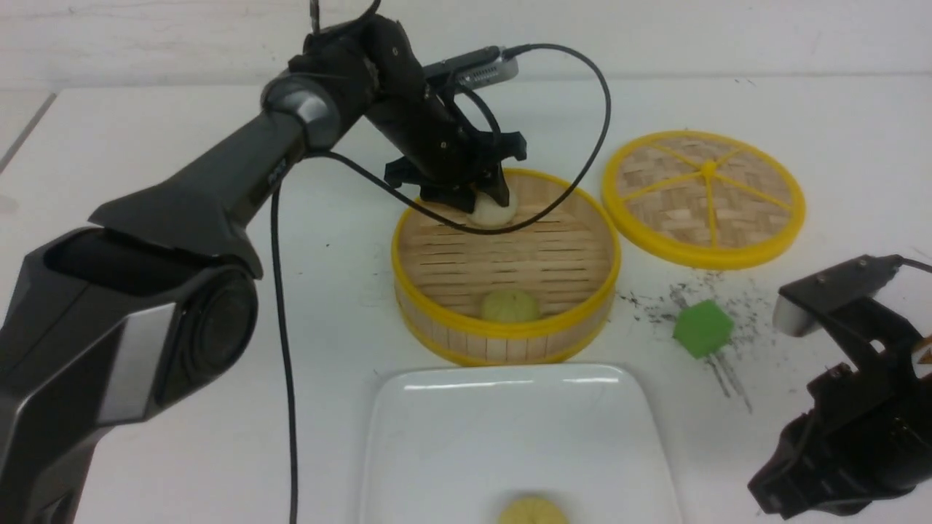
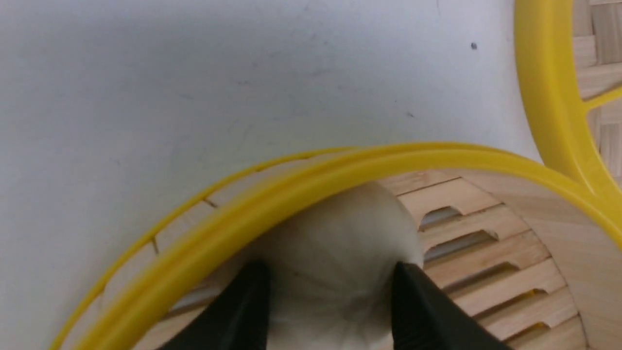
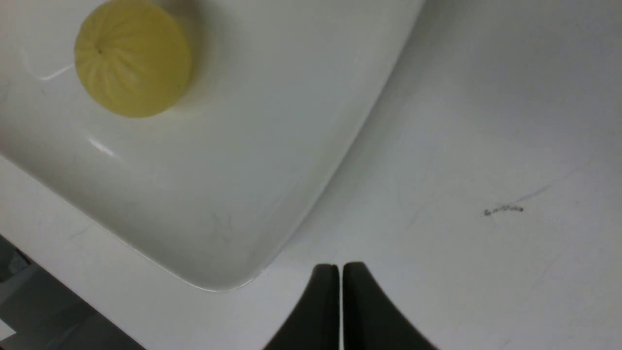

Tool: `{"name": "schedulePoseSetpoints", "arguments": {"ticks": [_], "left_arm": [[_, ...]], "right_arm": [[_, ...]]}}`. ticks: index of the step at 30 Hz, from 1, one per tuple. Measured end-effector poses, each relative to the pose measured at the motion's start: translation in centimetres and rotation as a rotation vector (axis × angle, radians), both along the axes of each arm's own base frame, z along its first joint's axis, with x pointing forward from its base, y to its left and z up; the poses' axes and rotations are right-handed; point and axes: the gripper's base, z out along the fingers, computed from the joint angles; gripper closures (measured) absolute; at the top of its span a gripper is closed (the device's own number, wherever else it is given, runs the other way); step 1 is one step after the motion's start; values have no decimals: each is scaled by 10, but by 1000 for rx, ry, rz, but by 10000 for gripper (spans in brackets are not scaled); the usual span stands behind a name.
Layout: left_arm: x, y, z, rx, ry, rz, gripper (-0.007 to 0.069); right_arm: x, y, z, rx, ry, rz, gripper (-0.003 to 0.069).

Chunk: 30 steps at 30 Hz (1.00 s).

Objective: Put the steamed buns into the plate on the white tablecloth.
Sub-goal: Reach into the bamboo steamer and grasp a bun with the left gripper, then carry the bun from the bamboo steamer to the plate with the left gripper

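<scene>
A cream-white steamed bun (image 1: pixel 498 212) (image 2: pixel 335 228) sits at the far side of the bamboo steamer (image 1: pixel 397 251). My left gripper (image 1: pixel 486 206) (image 2: pixel 328 272) is lowered over it, open, with one black finger on each side of the bun. A pale yellow bun (image 1: pixel 510 306) rests at the steamer's near wall. Another pale yellow bun (image 1: pixel 532 511) (image 3: pixel 132 58) lies on the white plate (image 1: pixel 451 444) (image 3: pixel 243 170), close to its near edge. My right gripper (image 3: pixel 340 268) is shut and empty, low over the white tablecloth (image 1: pixel 145 145) beside the plate's corner.
The round woven lid (image 1: pixel 703 196) with a yellow rim lies flat to the right of the steamer. A green cube (image 1: pixel 703 329) sits among dark specks between the lid and my right arm (image 1: pixel 852 429). The left arm's cable (image 1: pixel 280 327) hangs left of the steamer.
</scene>
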Motion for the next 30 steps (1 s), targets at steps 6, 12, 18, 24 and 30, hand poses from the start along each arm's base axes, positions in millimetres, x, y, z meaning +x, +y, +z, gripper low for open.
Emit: {"name": "schedulePoseSetpoints", "arguments": {"ticks": [6,12,18,24,30], "left_arm": [[2,0,0,-7,-16,7,333],[0,-1,0,-14,14,6,573],[-13,6,41,13,-2,-9,597],[-56,26,147,25,-126,-37,598],[-124,59,248,61,-328,-51,598]], "right_arm": [[0,0,0,0,0,0,625],[0,0,0,1,-2,-1,620],[0,0,0,1,-3,-1,612],[1,0,0,1,-7,-2,606],[0,0,0,-3,-2,2,600]]}}
